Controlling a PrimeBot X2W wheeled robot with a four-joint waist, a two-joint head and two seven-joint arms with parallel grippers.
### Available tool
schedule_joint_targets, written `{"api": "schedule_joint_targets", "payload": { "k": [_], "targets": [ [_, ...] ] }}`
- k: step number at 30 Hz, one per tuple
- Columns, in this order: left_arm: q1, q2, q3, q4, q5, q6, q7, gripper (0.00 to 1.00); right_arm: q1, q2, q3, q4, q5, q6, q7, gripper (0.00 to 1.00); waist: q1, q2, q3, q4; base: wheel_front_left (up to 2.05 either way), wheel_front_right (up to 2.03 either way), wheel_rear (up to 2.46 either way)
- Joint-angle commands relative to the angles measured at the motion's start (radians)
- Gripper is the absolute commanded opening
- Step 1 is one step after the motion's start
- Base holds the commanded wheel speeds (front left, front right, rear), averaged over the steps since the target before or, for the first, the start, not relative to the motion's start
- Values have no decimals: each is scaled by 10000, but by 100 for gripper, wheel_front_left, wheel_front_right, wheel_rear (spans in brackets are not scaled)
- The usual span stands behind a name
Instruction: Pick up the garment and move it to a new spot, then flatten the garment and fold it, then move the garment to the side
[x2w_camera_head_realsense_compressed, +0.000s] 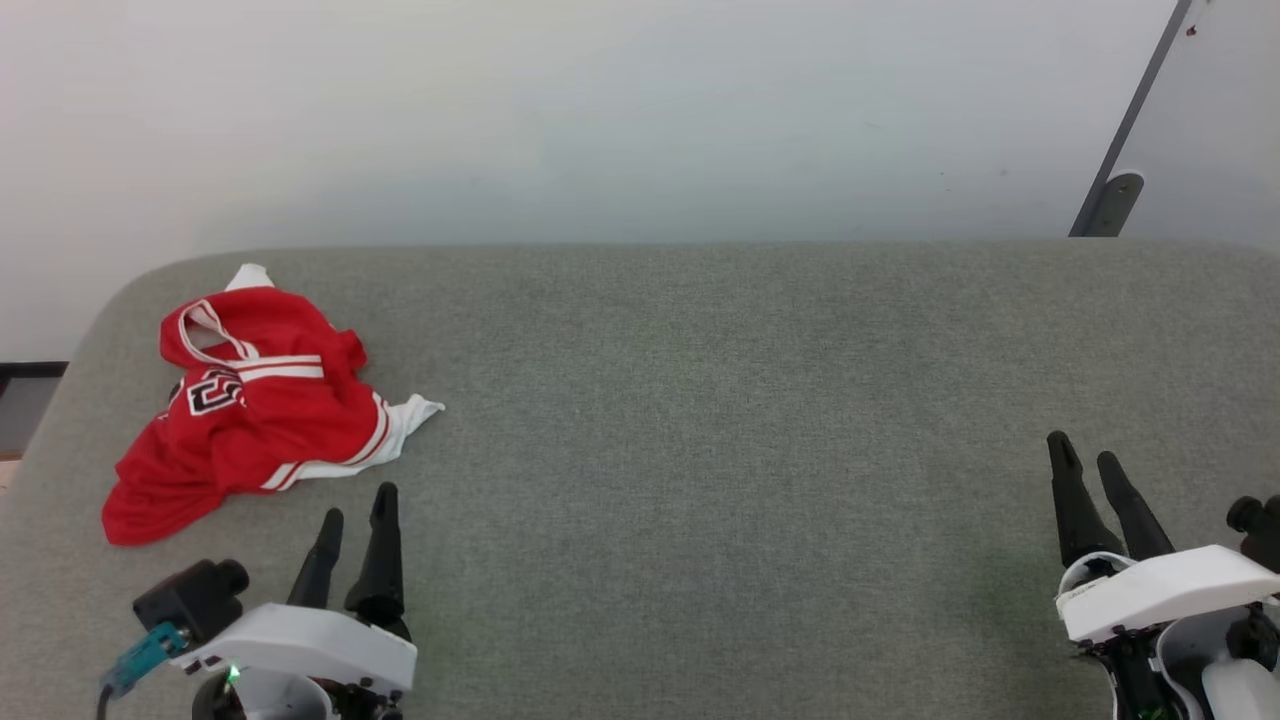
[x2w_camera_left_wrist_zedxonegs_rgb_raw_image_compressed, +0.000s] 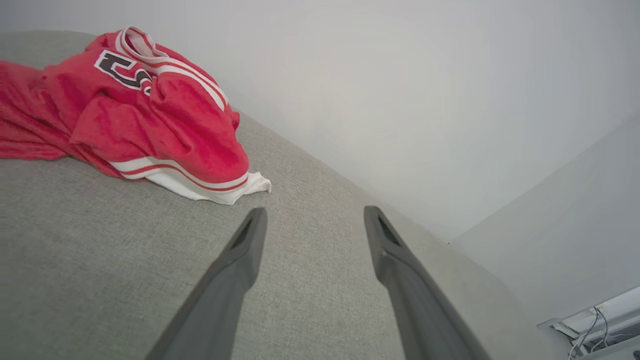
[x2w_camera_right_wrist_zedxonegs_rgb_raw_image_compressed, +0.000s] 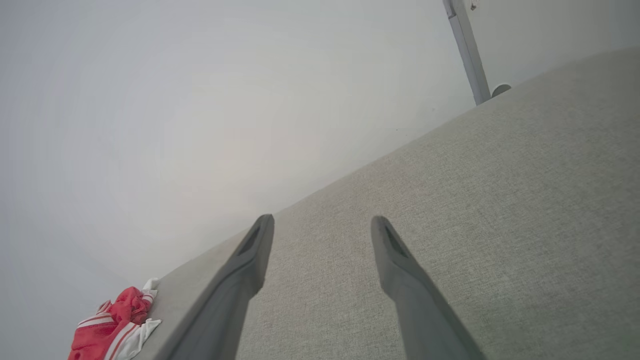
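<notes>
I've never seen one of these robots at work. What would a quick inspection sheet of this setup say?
Surface: grey fabric-covered table, rounded far-left corner.
Job's things: garment, red with white trim, crumpled near the far-left corner, not held.
Clutter: nothing seen.
Grippers: left gripper open, just short of the garment, not touching; right gripper open over bare fabric at the right.
Cables: thin wires beyond the table edge in the left wrist view; teal plug by the left wrist.
Surroundings: pale wall; grey post at far right.
</notes>
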Motion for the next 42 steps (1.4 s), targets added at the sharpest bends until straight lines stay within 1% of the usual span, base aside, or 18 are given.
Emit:
{"api": "schedule_joint_targets", "payload": {
  "k": [1,11,28,32,36,42],
  "targets": [
    [-251,144,-130,-112,510,98,-129,100,-270,-73,-3,-79,-657,-4,-129,100,0,0,-11,6,0,0,0],
    [-244,410,-547,69,1718,425,-430,100,-450,7,-4,49,-2055,-5,-429,100,0,0,-65,18,0,0,0],
    [-209,665,-792,130,3177,649,-855,100,-618,-45,108,203,-3640,-6,-855,100,0,0,-85,23,0,0,0],
    [-206,678,-790,155,3462,641,-957,100,-663,-7,47,245,-3796,-6,-959,100,0,0,-77,17,0,0,0],
    [-134,620,-676,229,3599,460,-1054,100,-617,9,10,294,-3873,-7,-1056,100,0,0,-87,21,0,0,0],
    [-27,517,-493,313,3972,336,-1176,100,-596,-34,3,329,-4073,-7,-1193,100,0,0,-103,20,0,0,0]
  ]
}}
